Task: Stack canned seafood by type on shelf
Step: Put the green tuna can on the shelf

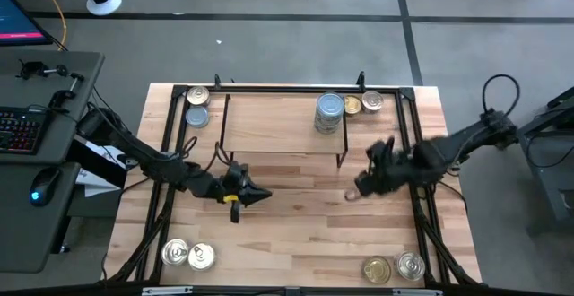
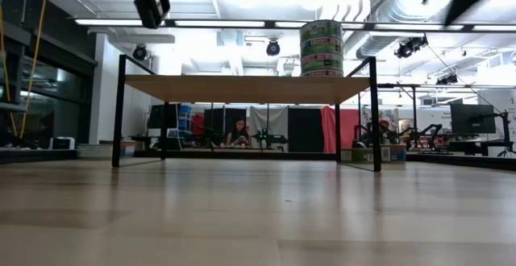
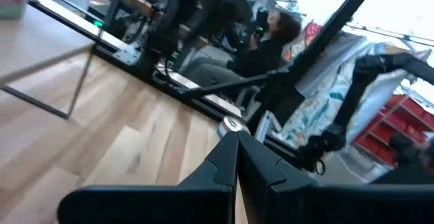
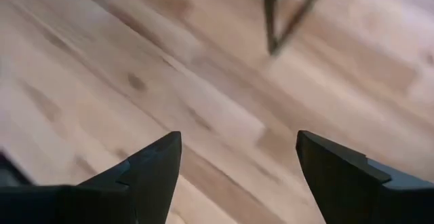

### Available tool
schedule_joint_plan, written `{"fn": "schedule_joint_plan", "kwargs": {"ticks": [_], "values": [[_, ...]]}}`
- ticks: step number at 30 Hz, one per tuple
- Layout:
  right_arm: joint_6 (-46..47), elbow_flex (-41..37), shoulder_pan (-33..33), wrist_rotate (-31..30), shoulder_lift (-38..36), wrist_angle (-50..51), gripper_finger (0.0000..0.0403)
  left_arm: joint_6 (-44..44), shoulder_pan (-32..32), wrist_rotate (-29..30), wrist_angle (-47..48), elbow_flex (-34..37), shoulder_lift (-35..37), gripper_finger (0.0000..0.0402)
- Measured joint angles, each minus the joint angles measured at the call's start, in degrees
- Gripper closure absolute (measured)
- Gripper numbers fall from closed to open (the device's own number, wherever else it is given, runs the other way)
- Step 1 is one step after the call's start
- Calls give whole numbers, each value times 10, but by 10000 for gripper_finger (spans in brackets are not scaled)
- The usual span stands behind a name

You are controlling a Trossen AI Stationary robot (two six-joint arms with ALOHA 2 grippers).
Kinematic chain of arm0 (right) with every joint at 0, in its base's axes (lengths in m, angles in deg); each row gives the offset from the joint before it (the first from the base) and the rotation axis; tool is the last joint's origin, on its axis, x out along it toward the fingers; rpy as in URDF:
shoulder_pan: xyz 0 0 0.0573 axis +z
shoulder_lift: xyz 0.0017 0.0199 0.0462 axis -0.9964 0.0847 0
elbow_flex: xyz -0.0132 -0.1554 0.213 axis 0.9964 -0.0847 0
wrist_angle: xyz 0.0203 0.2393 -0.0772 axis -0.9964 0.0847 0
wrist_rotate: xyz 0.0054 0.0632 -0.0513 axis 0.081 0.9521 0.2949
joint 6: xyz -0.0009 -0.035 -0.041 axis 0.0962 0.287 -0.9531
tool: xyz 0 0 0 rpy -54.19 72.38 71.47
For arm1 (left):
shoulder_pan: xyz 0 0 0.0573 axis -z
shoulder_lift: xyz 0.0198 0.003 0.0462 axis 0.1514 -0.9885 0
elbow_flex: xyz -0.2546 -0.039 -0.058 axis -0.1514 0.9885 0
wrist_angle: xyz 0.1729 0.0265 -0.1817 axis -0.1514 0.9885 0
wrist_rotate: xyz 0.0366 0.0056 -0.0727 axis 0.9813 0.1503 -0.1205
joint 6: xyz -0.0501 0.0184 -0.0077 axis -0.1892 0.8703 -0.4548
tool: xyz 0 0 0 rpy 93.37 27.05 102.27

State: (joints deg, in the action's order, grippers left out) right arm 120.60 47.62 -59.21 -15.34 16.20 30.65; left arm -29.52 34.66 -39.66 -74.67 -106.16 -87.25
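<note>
The shelf stands at the table's far middle, and a stack of tins rests on its right end, also the stack in the low view. Loose tins of canned seafood sit on the table: two at the far left, two at the far right, two at the near left, two at the near right. My left gripper hovers shut in front of the shelf's left part, pointing right, with nothing in it. My right gripper hangs open over bare wood, near the shelf's right front leg.
A black metal frame runs along the table's sides and far edge. The shelf's thin black legs stand close to my right gripper. Bare tabletop lies between the two grippers and toward the near edge. A desk with a keyboard stands left of the table.
</note>
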Motion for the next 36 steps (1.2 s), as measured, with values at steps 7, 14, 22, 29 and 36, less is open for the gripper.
{"fn": "schedule_joint_plan", "kwargs": {"ticks": [7,14,22,29,36], "values": [[222,-118,62,12,-17,0,120,1,-39,-32,5,-38,0,402],[216,-207,13,-19,-111,-80,120,1,-61,-34,18,-72,0,401],[166,-281,-57,-34,-205,-149,120,1,-50,-35,18,-89,0,402],[145,-305,-64,-26,-219,-214,120,1,-42,-35,23,-89,0,401],[140,-305,-64,-24,-200,-250,120,33,-10,-45,170,-141,28,402]]}}
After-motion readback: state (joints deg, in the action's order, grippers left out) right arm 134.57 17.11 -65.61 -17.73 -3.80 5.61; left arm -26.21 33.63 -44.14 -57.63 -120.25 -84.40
